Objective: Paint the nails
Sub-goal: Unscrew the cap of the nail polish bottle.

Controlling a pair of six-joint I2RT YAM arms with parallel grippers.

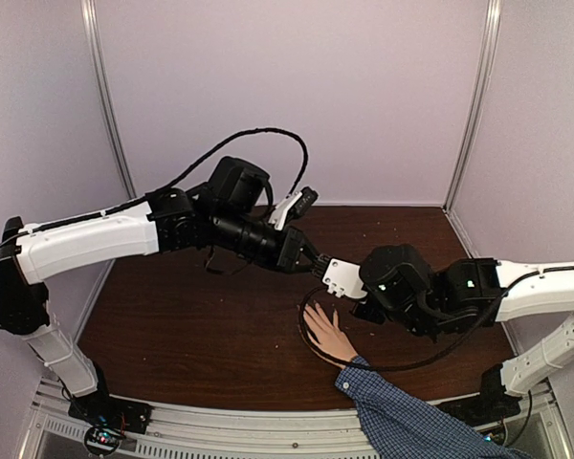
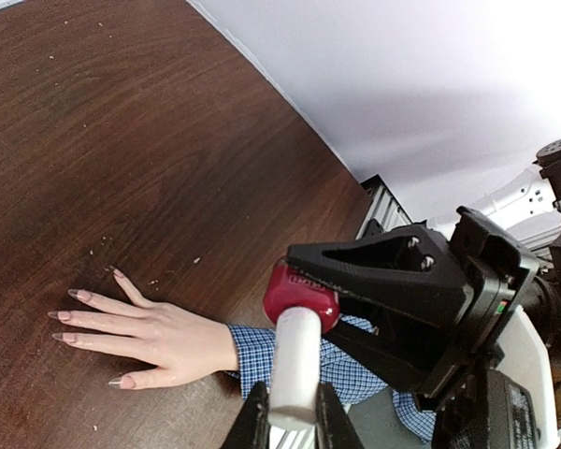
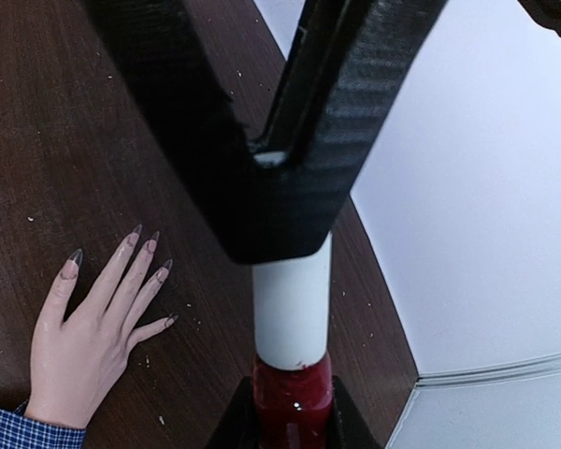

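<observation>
A light-skinned hand [image 2: 154, 335] with a blue checked sleeve [image 2: 262, 351] lies flat on the dark wooden table, fingers spread. Its long pointed nails [image 2: 79, 296] look bare and pinkish; they also show in the right wrist view [image 3: 75, 257]. My left gripper [image 2: 293, 412] is shut on the white cap [image 2: 294, 360] of a small red polish bottle [image 2: 299, 295]. My right gripper [image 3: 290, 416] is shut on the red bottle body [image 3: 292, 398]. Both grippers meet in the air above and beyond the hand [image 1: 325, 333], the left gripper [image 1: 316, 263] facing the right gripper [image 1: 342, 282].
A black cable [image 1: 304, 330] loops in the air above the hand. Pale booth walls [image 1: 297, 86] close in the back and sides. Small crumbs [image 2: 103, 245] speckle the wood near the fingers. The sleeve [image 1: 402, 416] crosses the table's near edge.
</observation>
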